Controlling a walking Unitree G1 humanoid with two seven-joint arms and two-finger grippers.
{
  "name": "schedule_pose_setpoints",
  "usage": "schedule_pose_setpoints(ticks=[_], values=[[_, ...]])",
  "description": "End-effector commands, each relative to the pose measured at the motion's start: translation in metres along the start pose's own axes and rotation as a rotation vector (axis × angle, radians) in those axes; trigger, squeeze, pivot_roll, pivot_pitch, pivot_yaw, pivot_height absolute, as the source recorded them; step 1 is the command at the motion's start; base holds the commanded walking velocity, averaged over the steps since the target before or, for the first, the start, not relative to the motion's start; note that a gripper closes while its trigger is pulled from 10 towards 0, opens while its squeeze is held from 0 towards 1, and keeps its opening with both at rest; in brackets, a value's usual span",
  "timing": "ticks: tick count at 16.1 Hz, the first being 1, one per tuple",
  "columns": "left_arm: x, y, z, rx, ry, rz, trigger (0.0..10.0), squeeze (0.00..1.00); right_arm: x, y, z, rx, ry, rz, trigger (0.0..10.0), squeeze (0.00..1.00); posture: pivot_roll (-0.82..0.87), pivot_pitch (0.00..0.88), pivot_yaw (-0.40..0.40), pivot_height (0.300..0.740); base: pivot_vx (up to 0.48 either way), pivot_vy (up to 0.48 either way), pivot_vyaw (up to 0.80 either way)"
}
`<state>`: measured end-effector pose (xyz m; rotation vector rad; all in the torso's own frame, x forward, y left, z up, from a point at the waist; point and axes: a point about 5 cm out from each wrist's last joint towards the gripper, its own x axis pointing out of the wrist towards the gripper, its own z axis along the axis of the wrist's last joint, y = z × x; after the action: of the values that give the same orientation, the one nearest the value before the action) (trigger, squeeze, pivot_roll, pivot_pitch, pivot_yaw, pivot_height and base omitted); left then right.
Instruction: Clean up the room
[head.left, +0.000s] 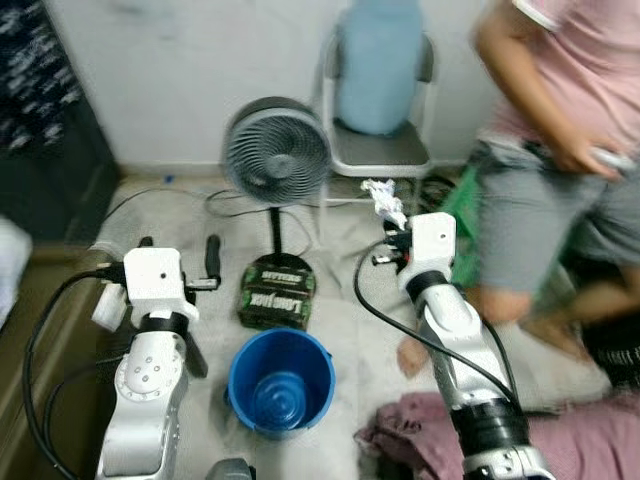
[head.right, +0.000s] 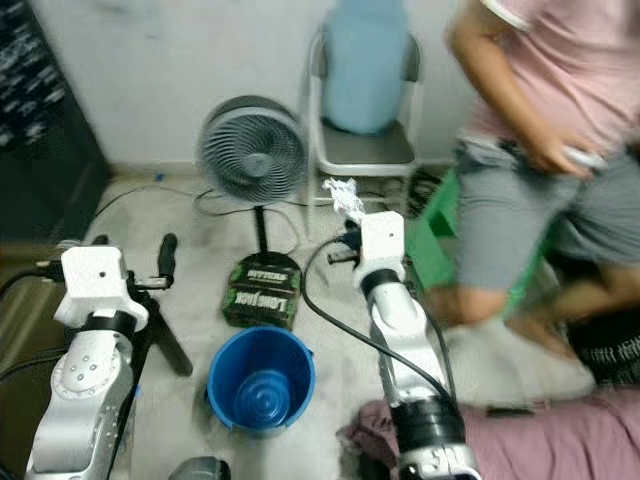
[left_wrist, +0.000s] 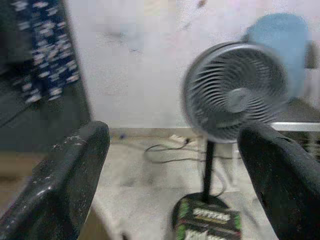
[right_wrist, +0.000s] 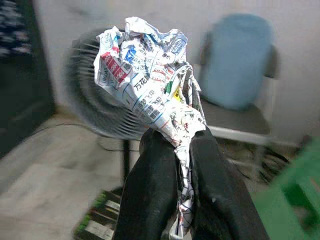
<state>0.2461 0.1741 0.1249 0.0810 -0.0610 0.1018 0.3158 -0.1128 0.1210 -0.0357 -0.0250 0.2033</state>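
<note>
Nearest the head camera, between the two silver arms, stands a blue bucket (head.left: 281, 382) on the pale floor, open side up. Just beyond the bucket lies a dark, printed box at the base (head.left: 277, 291) of a standing fan (head.left: 275, 150), whose round grille rises above it on a thin pole. To the right of the bucket, the right gripper (right_wrist: 182, 150) is raised with its two black fingers pressed together on a crumpled paper wad (right_wrist: 148, 82), printed in red and blue, which sticks up above the fingertips. To the left of the bucket, the left gripper (left_wrist: 175, 165) is held up with its fingers spread wide, nothing between them. Behind the fan, a grey chair (head.left: 380, 150) carries a large blue bottle (head.left: 378, 68). Right of the bucket, pinkish cloth (head.left: 420, 430) lies on the floor, and a person (head.left: 560, 150) in a pink shirt and grey shorts stands beyond it.
</note>
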Motion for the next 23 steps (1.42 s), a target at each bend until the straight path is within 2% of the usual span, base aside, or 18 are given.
schedule_pose_setpoints(ticks=[1, 4, 10, 12, 13, 15, 16, 20, 23], values=[[-0.003, 0.000, 0.002, 0.000, -0.010, -0.006, 10.0, 0.00, 0.003, 0.003, 0.002, 0.000, -0.006, 0.006, 10.0, 0.00, 0.04, 0.050, -0.074, 0.740, 0.000, 0.000, 0.80], [-0.005, -0.006, 0.004, 0.007, -0.017, -0.056, 10.0, 0.00, 0.004, 0.006, -0.001, -0.008, 0.006, 0.008, 10.0, 0.00, 0.04, 0.051, -0.075, 0.740, 0.000, 0.000, 0.68], [-0.011, -0.006, 0.005, 0.023, -0.036, -0.125, 10.0, 0.00, 0.003, 0.002, -0.008, -0.007, 0.037, -0.010, 10.0, 0.00, 0.05, 0.051, -0.084, 0.740, 0.000, 0.000, 0.00], [-0.020, -0.014, 0.008, 0.026, -0.062, -0.289, 10.0, 0.00, 0.004, -0.004, -0.020, 0.000, 0.130, -0.074, 10.0, 0.00, 0.06, 0.052, -0.086, 0.740, 0.000, 0.000, 0.00], [-0.022, -0.016, 0.008, 0.037, -0.062, -0.329, 10.0, 0.00, 0.003, -0.008, -0.025, 0.003, 0.160, -0.100, 10.0, 0.00, 0.06, 0.052, -0.086, 0.740, 0.000, 0.000, 0.00], [-0.029, -0.019, 0.006, 0.101, -0.062, -0.461, 10.0, 0.00, -0.002, -0.017, -0.039, -0.017, 0.247, -0.155, 10.0, 0.00, 0.08, 0.057, -0.086, 0.740, 0.000, 0.000, 0.00], [-0.032, -0.016, 0.006, 0.133, -0.063, -0.495, 10.0, 0.00, -0.004, -0.017, -0.044, 0.003, 0.272, -0.160, 10.0, 0.00, 0.09, 0.065, -0.082, 0.740, 0.000, 0.000, 0.00], [-0.045, -0.002, 0.006, 0.148, -0.025, -0.522, 10.0, 0.00, 0.002, 0.003, -0.049, -0.003, 0.302, -0.117, 10.0, 0.00, 0.14, 0.102, -0.052, 0.740, 0.000, 0.000, 0.31], [-0.048, -0.001, 0.007, 0.154, -0.020, -0.530, 10.0, 0.00, 0.004, 0.005, -0.051, 0.010, 0.318, -0.134, 10.0, 0.00, 0.15, 0.112, -0.045, 0.740, 0.000, 0.000, 0.80]])
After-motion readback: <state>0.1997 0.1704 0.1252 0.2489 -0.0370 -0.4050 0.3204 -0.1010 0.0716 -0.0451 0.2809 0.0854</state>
